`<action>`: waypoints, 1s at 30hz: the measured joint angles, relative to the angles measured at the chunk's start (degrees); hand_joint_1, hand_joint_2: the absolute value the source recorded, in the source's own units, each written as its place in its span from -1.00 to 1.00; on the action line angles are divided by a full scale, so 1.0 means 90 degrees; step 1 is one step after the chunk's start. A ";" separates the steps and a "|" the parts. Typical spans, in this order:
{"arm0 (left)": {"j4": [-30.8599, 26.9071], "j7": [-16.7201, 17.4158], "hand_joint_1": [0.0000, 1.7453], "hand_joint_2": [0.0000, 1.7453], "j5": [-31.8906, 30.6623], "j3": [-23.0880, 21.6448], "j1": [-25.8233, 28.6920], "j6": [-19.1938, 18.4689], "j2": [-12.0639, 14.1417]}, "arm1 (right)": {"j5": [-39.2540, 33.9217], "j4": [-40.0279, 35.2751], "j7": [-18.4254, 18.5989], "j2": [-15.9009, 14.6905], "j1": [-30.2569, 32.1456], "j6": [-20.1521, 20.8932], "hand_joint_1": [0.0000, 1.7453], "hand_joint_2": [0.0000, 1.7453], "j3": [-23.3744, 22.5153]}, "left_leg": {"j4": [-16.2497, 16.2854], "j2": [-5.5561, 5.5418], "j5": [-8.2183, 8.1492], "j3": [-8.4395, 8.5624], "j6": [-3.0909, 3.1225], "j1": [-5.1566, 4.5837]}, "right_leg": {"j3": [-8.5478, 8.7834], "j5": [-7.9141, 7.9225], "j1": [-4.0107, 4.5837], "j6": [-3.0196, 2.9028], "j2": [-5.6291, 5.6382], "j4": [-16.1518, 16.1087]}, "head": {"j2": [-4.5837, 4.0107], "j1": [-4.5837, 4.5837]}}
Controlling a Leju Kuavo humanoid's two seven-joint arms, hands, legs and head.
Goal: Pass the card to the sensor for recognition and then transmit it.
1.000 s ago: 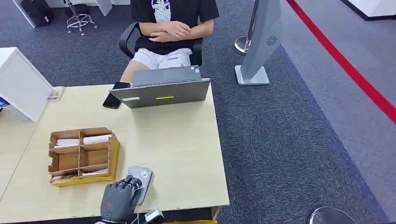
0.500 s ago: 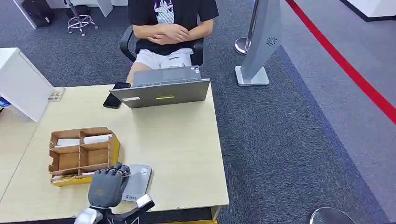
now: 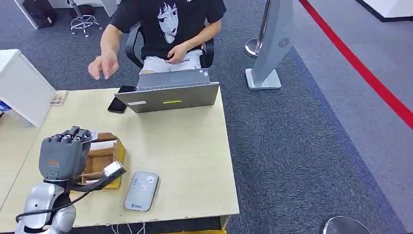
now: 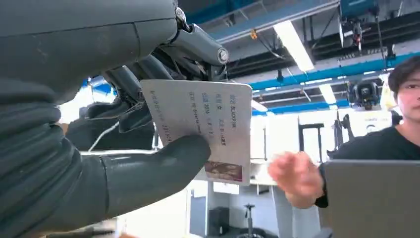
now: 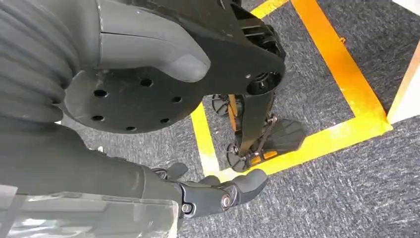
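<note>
**Desk:** What stage of the handover is this?

**Photographer:** By my reading, the closing stage. The robot's left hand (image 3: 62, 157) is raised above the wooden sorting box (image 3: 100, 161) near the surface's left edge, with the card (image 4: 200, 126) pinched between its thumb and fingers, printed face toward the wrist camera. The sensor (image 3: 141, 191), a flat grey reader, lies apart from the hand by the near edge. That suggests the scan is done, though no frame confirms a reading. What is left is the passing-on: a seated person (image 3: 165, 27) at the far edge reaches a hand (image 3: 103, 65) toward the robot but is not yet touching the card.

**Desk:** And the other arm?

**Photographer:** The right hand (image 5: 218, 193) hangs low over the floor with its fingers loosely curled; it is open, and nothing shows in it.

**Desk:** Set the scene, biggest first.

**Photographer:** Dark grey carpet (image 3: 302, 141) crossed by a red line (image 3: 360, 68), then the pale wood surface (image 3: 190, 156). A white cabinet (image 3: 22, 90) stands at its left, and a grey kiosk stand (image 3: 272, 44) on the carpet beyond its far right corner. An open laptop (image 3: 168, 96) sits at the far edge, a black phone (image 3: 119, 102) just beside it.
</note>
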 joint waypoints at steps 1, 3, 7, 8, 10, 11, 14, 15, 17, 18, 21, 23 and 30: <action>-0.0010 -0.0002 1.00 1.00 -0.0002 0.0015 -0.0008 0.0000 0.0007 | 0.0000 0.0000 -0.0002 0.0000 0.0000 -0.0002 -1.00 1.00 0.0002 | 0.0000 0.0000 0.0000 -0.0001 0.0000 0.0000 | -0.0001 0.0000 0.0000 0.0000 0.0000 0.0000 | 0.0000 0.0000; -0.0012 0.0012 1.00 1.00 -0.0034 0.0032 -0.0033 0.0015 0.0044 | 0.0007 0.0000 0.0000 0.0000 0.0001 -0.0002 -1.00 1.00 0.0002 | 0.0000 0.0000 -0.0001 -0.0002 0.0000 -0.0001 | -0.0002 0.0000 -0.0001 0.0000 0.0000 -0.0001 | 0.0000 -0.0002; 0.0015 0.0129 1.00 1.00 -0.0027 0.0151 -0.0243 -0.0043 0.0228 | 0.0094 0.0000 0.0029 0.0000 -0.0001 0.0007 -1.00 1.00 0.0022 | 0.0000 0.0000 -0.0001 -0.0005 0.0000 0.0000 | -0.0005 0.0000 0.0000 0.0000 0.0000 -0.0002 | 0.0000 0.0000; 0.0061 0.0131 1.00 1.00 -0.0017 0.0209 -0.0340 -0.0071 0.0309 | 0.0124 0.0000 0.0039 0.0000 -0.0001 0.0007 -1.00 1.00 0.0034 | 0.0000 0.0000 0.0000 -0.0005 0.0000 0.0000 | -0.0005 0.0000 0.0000 0.0000 0.0000 -0.0001 | 0.0000 0.0000; 0.0190 0.0129 1.00 1.00 0.0029 0.0395 -0.0485 -0.0107 0.0459 | 0.0134 0.0000 0.0046 0.0000 0.0000 0.0007 -1.00 1.00 0.0066 | 0.0000 0.0005 0.0000 -0.0001 -0.0001 0.0001 | -0.0005 0.0000 0.0001 -0.0001 0.0004 0.0001 | 0.0000 -0.0002; 0.0247 0.0126 1.00 1.00 0.0053 0.0468 -0.0526 -0.0107 0.0522 | 0.0138 0.0000 0.0051 0.0000 0.0001 0.0007 -1.00 1.00 0.0073 | 0.0000 0.0006 0.0001 0.0000 -0.0001 0.0002 | -0.0005 0.0000 0.0001 -0.0001 0.0005 0.0002 | 0.0000 -0.0003; 0.0362 0.0058 1.00 1.00 0.0129 0.0667 -0.0560 -0.0083 0.0689 | 0.0194 0.0000 0.0087 0.0000 0.0000 0.0000 -1.00 1.00 0.0095 | 0.0000 0.0007 0.0002 -0.0001 -0.0002 0.0003 | -0.0006 0.0000 0.0002 -0.0001 0.0006 0.0004 | 0.0000 -0.0002; 0.0374 0.0041 1.00 1.00 0.0131 0.0723 -0.0559 -0.0080 0.0714 | 0.0204 0.0002 0.0107 0.0000 0.0000 0.0000 -1.00 1.00 0.0100 | 0.0000 0.0006 0.0002 -0.0002 -0.0003 0.0003 | -0.0005 0.0000 0.0002 -0.0001 0.0005 0.0004 | 0.0000 0.0000; 0.0386 -0.0015 1.00 1.00 0.0129 0.0787 -0.0531 -0.0080 0.0746 | 0.0240 0.0002 0.0117 0.0000 -0.0001 0.0000 -1.00 1.00 0.0104 | 0.0000 0.0003 0.0001 -0.0005 -0.0002 0.0002 | -0.0005 -0.0001 0.0001 -0.0001 0.0003 0.0004 | 0.0000 0.0000; 0.0386 -0.0029 1.00 1.00 0.0129 0.0818 -0.0501 -0.0078 0.0753 | 0.0245 0.0002 0.0119 0.0000 -0.0001 0.0000 -1.00 1.00 0.0104 | 0.0000 0.0004 0.0001 -0.0005 -0.0002 0.0002 | -0.0005 -0.0001 0.0001 0.0000 0.0004 0.0003 | 0.0000 0.0000; 0.0384 -0.0090 1.00 1.00 0.0172 0.0843 -0.0407 -0.0061 0.0745 | 0.0250 0.0002 0.0138 0.0000 -0.0001 -0.0022 -1.00 1.00 0.0107 | 0.0000 0.0003 0.0000 -0.0007 -0.0001 0.0000 | -0.0005 -0.0001 0.0000 0.0000 0.0003 0.0000 | 0.0000 0.0000; 0.0384 -0.0119 0.90 1.00 0.0182 0.0847 -0.0355 -0.0058 0.0743 | 0.0250 0.0002 0.0138 0.0000 -0.0001 -0.0022 -1.00 1.00 0.0107 | 0.0000 0.0005 0.0000 -0.0007 -0.0001 0.0000 | -0.0006 -0.0001 0.0000 0.0000 0.0004 -0.0001 | 0.0000 0.0002; -0.0056 -0.0240 -1.00 1.00 0.0357 0.0847 -0.0046 0.0017 0.0663 | 0.0209 0.0002 0.0124 0.0000 0.0001 -0.0036 -1.00 1.00 0.0104 | 0.0000 0.0006 0.0000 -0.0005 -0.0001 0.0001 | -0.0007 0.0000 0.0001 0.0000 0.0005 0.0000 | 0.0000 -0.0002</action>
